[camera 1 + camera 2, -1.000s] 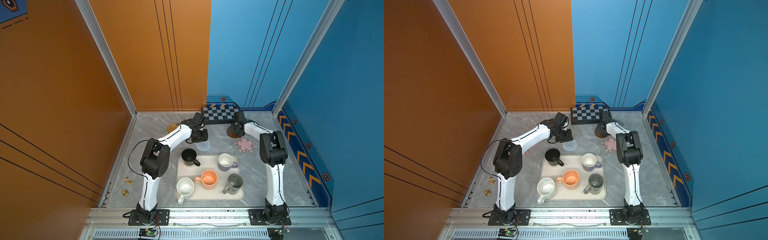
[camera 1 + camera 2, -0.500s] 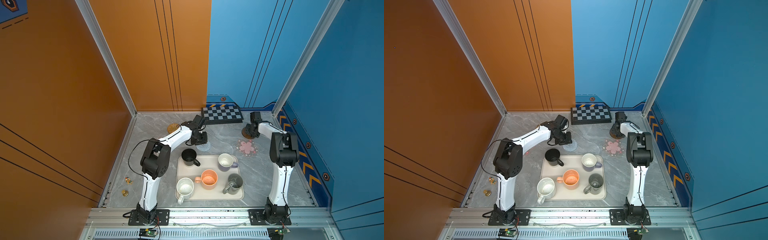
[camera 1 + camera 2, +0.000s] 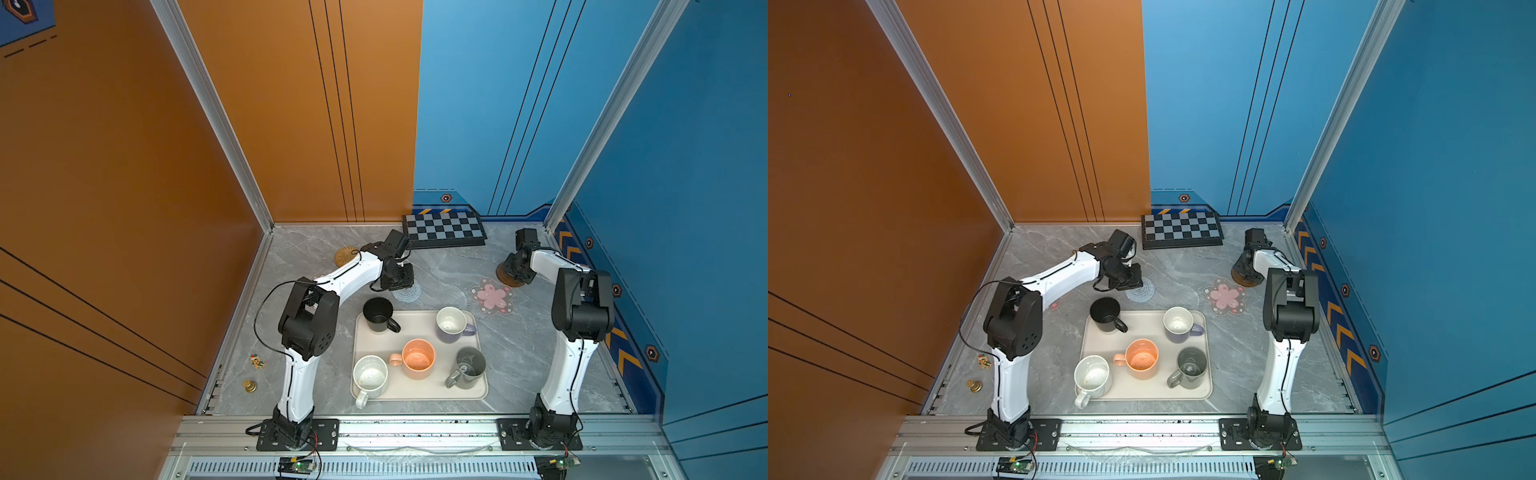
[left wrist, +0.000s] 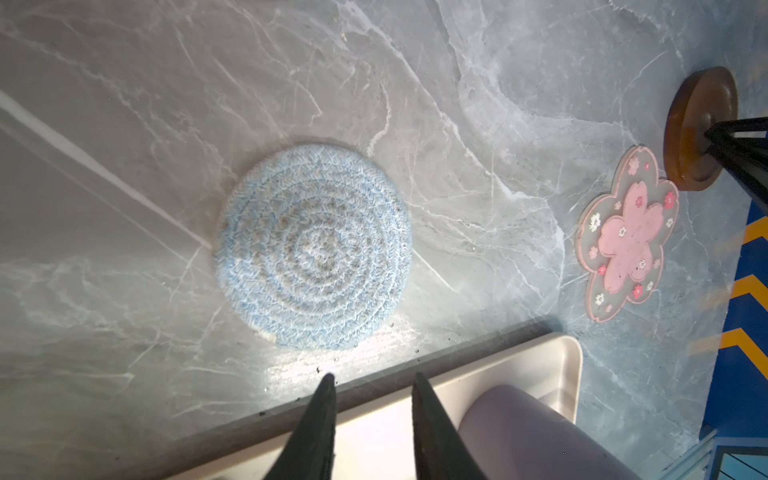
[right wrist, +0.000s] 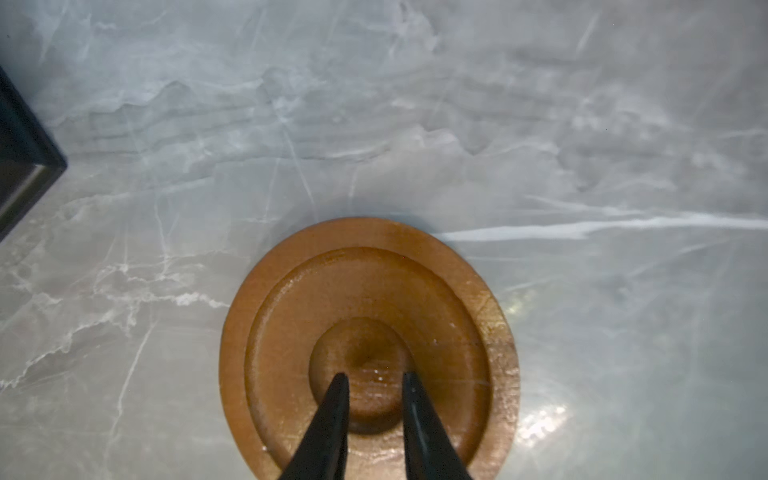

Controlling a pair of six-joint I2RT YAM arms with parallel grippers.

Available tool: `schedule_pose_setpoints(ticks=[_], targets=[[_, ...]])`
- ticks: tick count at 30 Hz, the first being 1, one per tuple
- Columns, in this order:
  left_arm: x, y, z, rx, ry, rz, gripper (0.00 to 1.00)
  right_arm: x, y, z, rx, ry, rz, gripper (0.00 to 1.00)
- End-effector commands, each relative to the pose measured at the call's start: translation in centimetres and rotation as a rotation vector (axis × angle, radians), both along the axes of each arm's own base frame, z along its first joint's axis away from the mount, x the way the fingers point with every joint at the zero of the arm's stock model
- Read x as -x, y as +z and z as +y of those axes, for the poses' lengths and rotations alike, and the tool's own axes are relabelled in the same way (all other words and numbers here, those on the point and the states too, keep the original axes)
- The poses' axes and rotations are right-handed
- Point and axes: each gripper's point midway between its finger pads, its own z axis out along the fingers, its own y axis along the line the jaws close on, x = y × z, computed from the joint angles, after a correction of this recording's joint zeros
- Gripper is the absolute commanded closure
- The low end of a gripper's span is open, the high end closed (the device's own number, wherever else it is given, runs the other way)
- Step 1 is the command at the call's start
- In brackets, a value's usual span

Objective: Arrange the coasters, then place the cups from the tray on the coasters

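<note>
The brown wooden coaster (image 5: 374, 291) lies flat on the marble beyond the tray's (image 3: 411, 330) far right corner. The right gripper (image 5: 375, 376) is planted on it, its two tips set slightly apart on the raised hub at the centre. Whether they pinch that hub or only press down on it cannot be told from this angle.

A pink flower coaster (image 4: 627, 237) sits between the wooden one and the tray, its nearest petal just beside the wooden rim. The grey-blue knitted coaster (image 4: 313, 245) rests just past the tray's far edge. The left gripper (image 4: 372, 376) hangs close by, jaws parted and holding nothing.

The straw coaster (image 3: 345, 255) lies well beyond the tray's far left corner. A sliver of a second pink coaster (image 3: 1052, 306) shows under the left arm, left of the tray.

All five cups stand upright on the tray: black (image 3: 378, 313), lavender (image 3: 451, 324), peach (image 3: 417, 358), grey (image 3: 469, 365) and speckled white (image 3: 370, 376).

Likely risks:
- The tips could skid off the smooth wood.
- The wooden coaster could ride up onto the flower's petal, and a cup set there would then sit tilted.
- The left gripper, if lowered carelessly, could strike the tray rim or a cup near it.

No brand, label or writing can be read, only chevrons and hexagon marks on the walls.
</note>
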Motion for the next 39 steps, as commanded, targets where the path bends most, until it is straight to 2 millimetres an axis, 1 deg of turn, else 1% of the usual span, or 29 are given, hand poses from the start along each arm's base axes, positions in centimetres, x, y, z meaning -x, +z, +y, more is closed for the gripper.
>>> schedule_pose_setpoints(ticks=[1,7,10,14,18,20,23,25,27,31,34,39], targets=[[0.9,1.2,0.5,-0.020,-0.003,-0.016,0.67,1.6,1.5,-1.6,0.028,-0.064,0.007,0.74],[1.1,1.4,0.6,-0.027,-0.006,-0.021,0.67,2.9,3.0,-0.8,0.018,-0.030,-0.011,0.73],[1.1,1.6,0.7,-0.027,-0.009,-0.027,0.67,3.9,4.0,0.4,0.012,-0.004,-0.026,0.72],[1.1,2.0,0.7,-0.024,-0.014,-0.035,0.67,6.1,4.7,2.1,0.023,0.033,-0.021,0.71],[1.4,2.2,0.7,-0.023,-0.022,-0.036,0.66,8.8,4.5,2.5,0.002,0.018,0.005,0.69],[1.6,2.2,1.0,-0.027,-0.024,-0.038,0.65,10.1,4.3,2.8,-0.002,0.020,0.023,0.65],[2.1,2.0,1.4,-0.040,-0.028,-0.035,0.65,11.6,3.8,2.9,0.006,0.027,0.045,0.57],[2.4,1.8,1.6,-0.046,-0.029,-0.034,0.65,12.3,3.4,2.7,0.012,0.024,0.060,0.57],[2.7,1.6,1.9,-0.054,-0.031,-0.030,0.65,12.6,2.9,2.7,0.009,0.026,0.073,0.57],[3.0,1.5,2.3,-0.064,-0.030,-0.028,0.65,12.6,1.8,2.8,-0.002,0.042,0.103,0.55],[2.9,1.4,2.6,-0.069,-0.023,-0.028,0.65,12.1,0.6,3.4,-0.033,0.066,0.113,0.51],[2.7,1.3,2.7,-0.070,-0.017,-0.027,0.65,11.2,-0.9,4.1,-0.070,0.089,0.108,0.51]])
